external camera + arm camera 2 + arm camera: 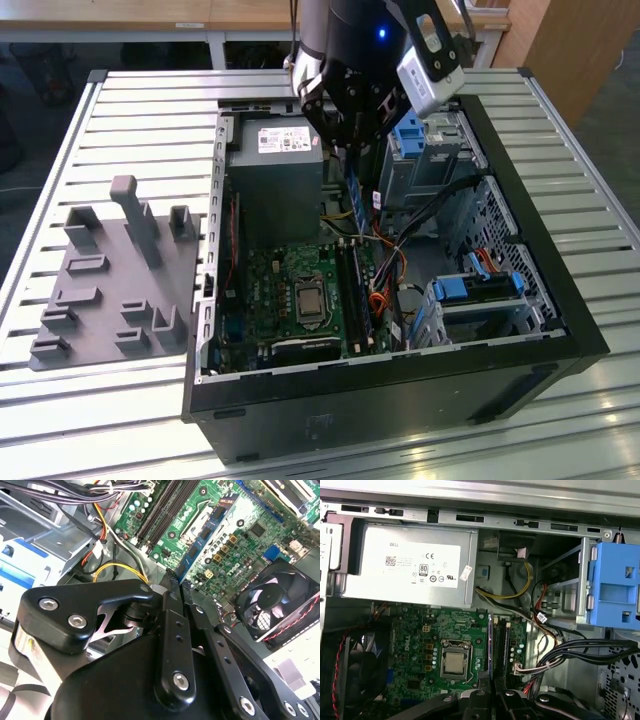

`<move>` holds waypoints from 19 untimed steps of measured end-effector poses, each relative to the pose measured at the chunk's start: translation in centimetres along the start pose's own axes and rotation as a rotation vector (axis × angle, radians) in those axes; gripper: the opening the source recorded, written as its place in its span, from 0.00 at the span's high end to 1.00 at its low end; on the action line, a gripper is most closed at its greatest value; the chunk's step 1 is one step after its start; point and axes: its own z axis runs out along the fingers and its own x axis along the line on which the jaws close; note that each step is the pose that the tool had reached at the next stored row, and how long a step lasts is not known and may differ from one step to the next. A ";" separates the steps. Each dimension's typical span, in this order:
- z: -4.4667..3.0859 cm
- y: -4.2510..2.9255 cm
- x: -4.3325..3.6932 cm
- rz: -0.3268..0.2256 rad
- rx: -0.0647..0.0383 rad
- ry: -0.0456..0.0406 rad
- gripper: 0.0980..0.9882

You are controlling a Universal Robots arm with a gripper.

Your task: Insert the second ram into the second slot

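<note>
My gripper (178, 582) is pinching the ram (205, 535) edge-on over the green board (250, 535). Long black slots (161, 511) sit to one side of it, the fan (277, 602) to the other, yellow wires (120, 570) nearby.

The exterior view looks down at a slant from off the arm, set far enough back to take in the whole open computer case (400, 395), the slatted table (130, 110) and the arm's wrist above them. The first wrist view rides close above the gripper (492, 694) and faces almost straight down into the case, onto the power supply (405, 565) and motherboard (430, 640). The second wrist view sits tight behind the gripper's linkage, looking obliquely along the second ram (205, 539) clamped there, toward the case fan (272, 600). All three views share the motherboard and its memory slots (352, 290).
</note>
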 end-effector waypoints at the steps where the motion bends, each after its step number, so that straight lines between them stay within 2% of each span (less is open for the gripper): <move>1: 0.03 -0.06 0.01 0.000 0.000 0.0000 0.96; 16: 0.39 -0.14 0.01 0.000 0.001 0.0001 0.96; 19: 0.68 -0.15 0.01 0.000 0.002 0.0001 0.96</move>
